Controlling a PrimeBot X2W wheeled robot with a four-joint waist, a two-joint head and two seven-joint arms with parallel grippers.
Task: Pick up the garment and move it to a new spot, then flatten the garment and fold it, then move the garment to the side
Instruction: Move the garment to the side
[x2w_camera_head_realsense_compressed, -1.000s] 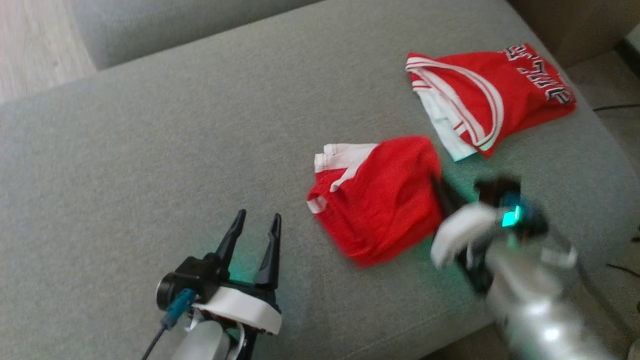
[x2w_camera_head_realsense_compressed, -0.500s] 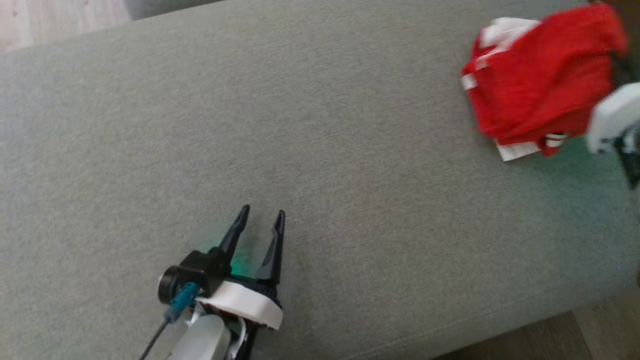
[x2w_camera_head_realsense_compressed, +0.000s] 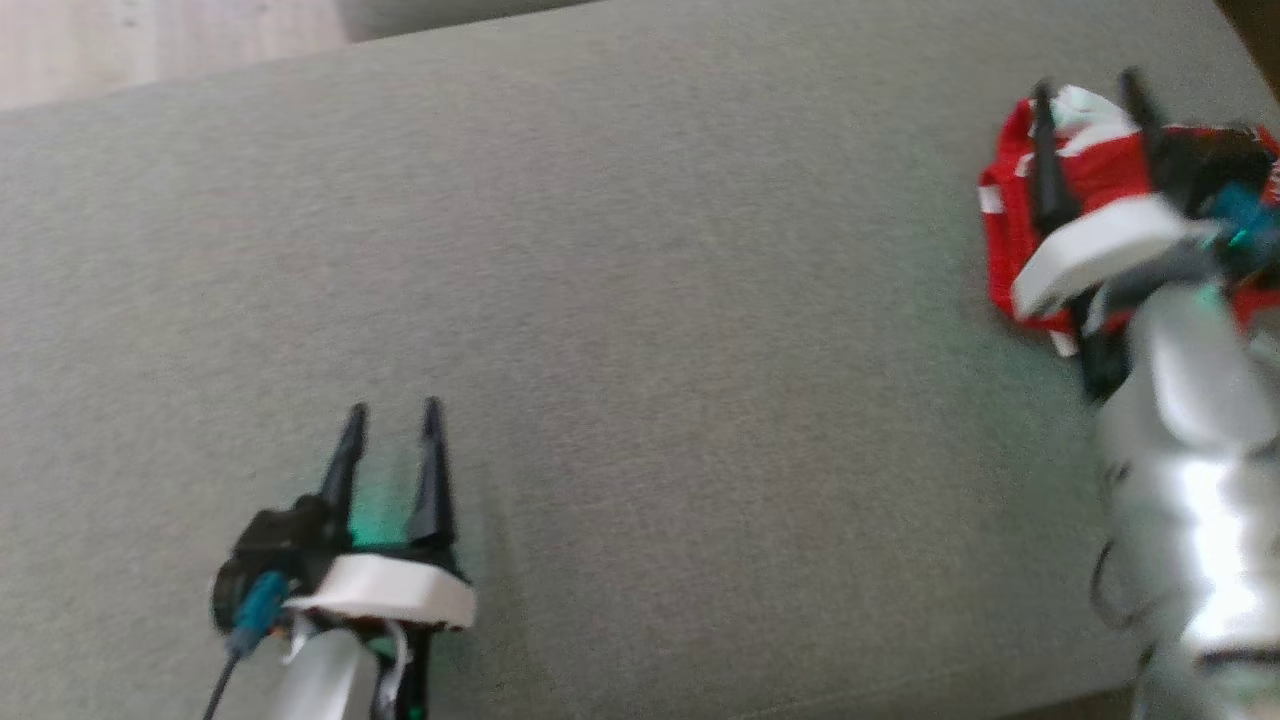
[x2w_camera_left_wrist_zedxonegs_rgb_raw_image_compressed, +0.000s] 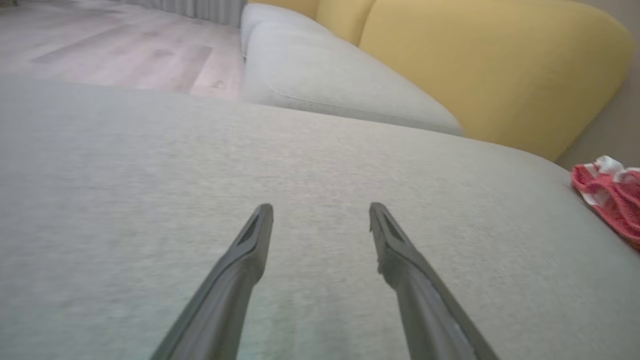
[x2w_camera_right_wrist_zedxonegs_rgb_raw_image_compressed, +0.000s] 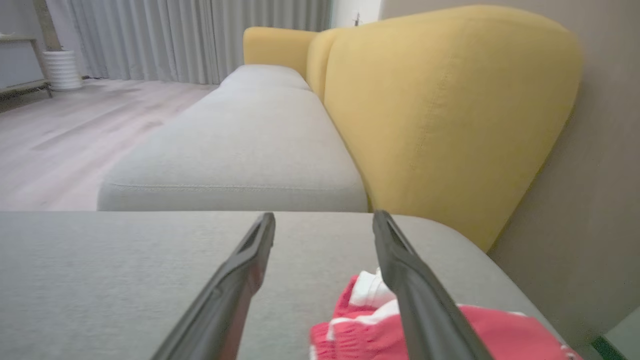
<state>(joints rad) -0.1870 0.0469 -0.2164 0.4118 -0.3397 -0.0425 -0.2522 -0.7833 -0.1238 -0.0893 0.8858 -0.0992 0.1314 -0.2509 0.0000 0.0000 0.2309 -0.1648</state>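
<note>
The red garment (x2w_camera_right_wrist_zedxonegs_rgb_raw_image_compressed: 510, 332) with white trim lies folded on top of another folded red garment on the grey sofa cushion (x2w_camera_head_realsense_compressed: 640, 300), just under the right gripper (x2w_camera_head_realsense_compressed: 1085, 85), whose fingers stand apart. It looks light and limp; I'd pinch a trimmed edge. The left gripper (x2w_camera_head_realsense_compressed: 394, 406), also spread, hangs well apart from it. No lettering is readable.

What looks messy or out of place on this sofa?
The red garment lies folded on top of another folded garment near the right edge of the cushion, with white trim poking out, roughly squared. The right gripper hovers over it, open. Nothing else stands out.
</note>
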